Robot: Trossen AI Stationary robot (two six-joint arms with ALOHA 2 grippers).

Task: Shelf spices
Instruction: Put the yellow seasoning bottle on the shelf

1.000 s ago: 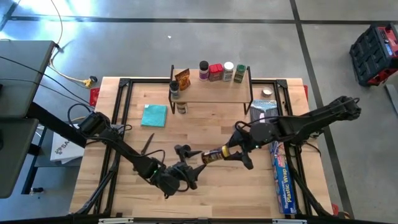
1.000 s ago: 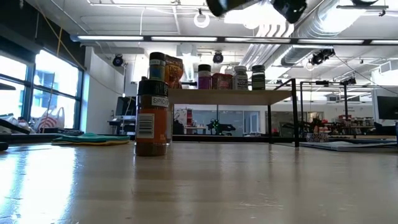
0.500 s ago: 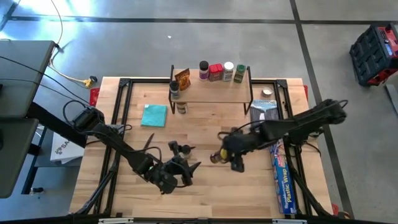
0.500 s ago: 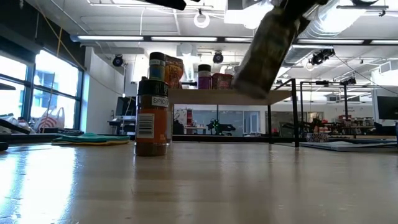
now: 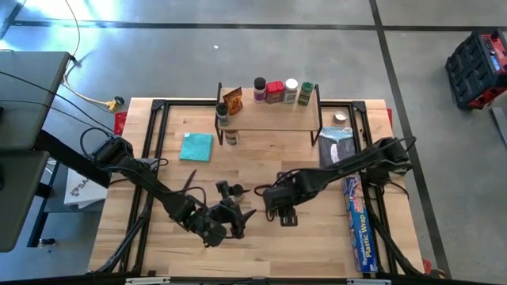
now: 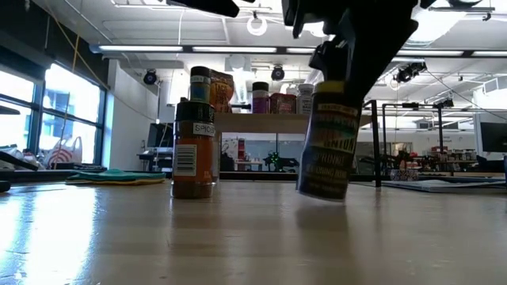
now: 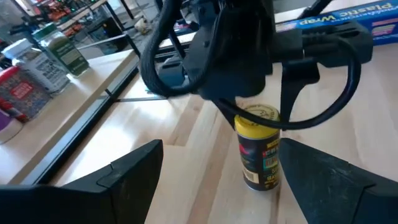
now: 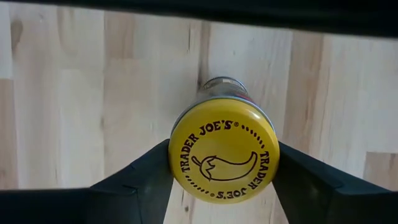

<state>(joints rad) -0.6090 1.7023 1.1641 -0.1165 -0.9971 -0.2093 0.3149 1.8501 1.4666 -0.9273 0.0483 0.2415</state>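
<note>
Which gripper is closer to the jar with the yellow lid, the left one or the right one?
Right. The right gripper is directly above the yellow-lidded jar and holds its lid between its fingers. The left gripper is open, beside the jar and apart from it, facing it.

Bright, even light falls from long ceiling tube lamps (image 6: 198,49) and tall left-hand windows (image 6: 67,119). The pale wooden surface (image 6: 238,237) shows soft sheen below them, its nearest boards out of focus.

Yellow-lidded jar (image 6: 328,142) now upright, lower
</note>
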